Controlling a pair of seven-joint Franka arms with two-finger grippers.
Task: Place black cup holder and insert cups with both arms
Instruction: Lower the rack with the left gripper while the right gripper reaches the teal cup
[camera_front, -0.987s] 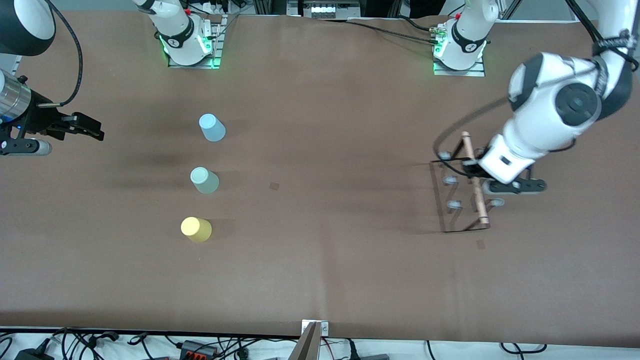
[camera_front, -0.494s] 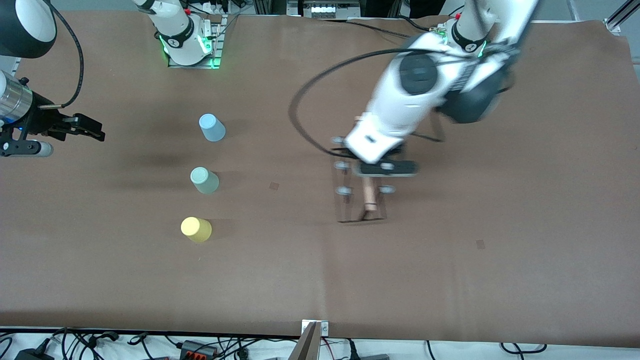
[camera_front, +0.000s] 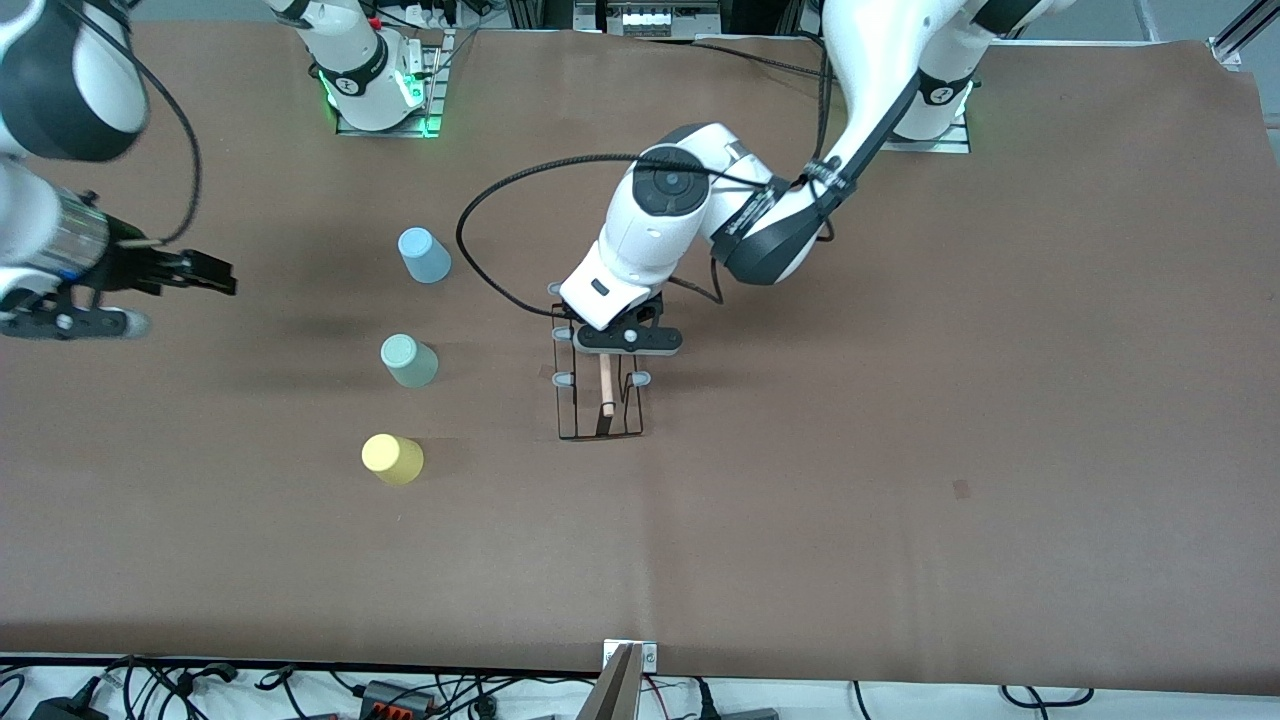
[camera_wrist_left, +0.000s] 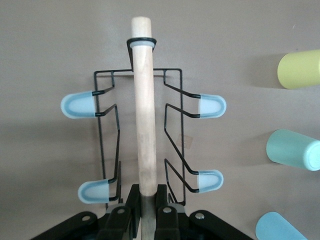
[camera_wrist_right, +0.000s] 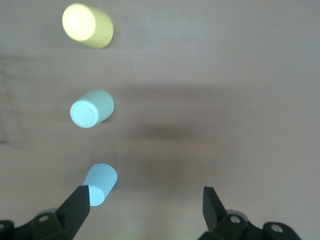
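Note:
The black cup holder (camera_front: 597, 400) is a thin wire rack with a wooden rod handle (camera_wrist_left: 142, 100) and pale blue pegs. It is at the middle of the table, and I cannot tell whether its base touches the surface. My left gripper (camera_front: 610, 345) is shut on the handle near one end (camera_wrist_left: 147, 200). Three cups stand upside down in a row toward the right arm's end: light blue (camera_front: 425, 255), mint (camera_front: 408, 361), and yellow (camera_front: 392, 459) nearest the front camera. My right gripper (camera_front: 222, 277) hovers open and empty short of the cups.
The brown table mat (camera_front: 900, 450) stretches bare from the rack toward the left arm's end. Both arm bases (camera_front: 375, 90) sit along the edge farthest from the front camera. Cables lie off the mat's near edge (camera_front: 400, 690).
The left arm has swept the rack from the left arm's end of the table to the middle, close to the cups. The right gripper has shifted slightly toward the cups.

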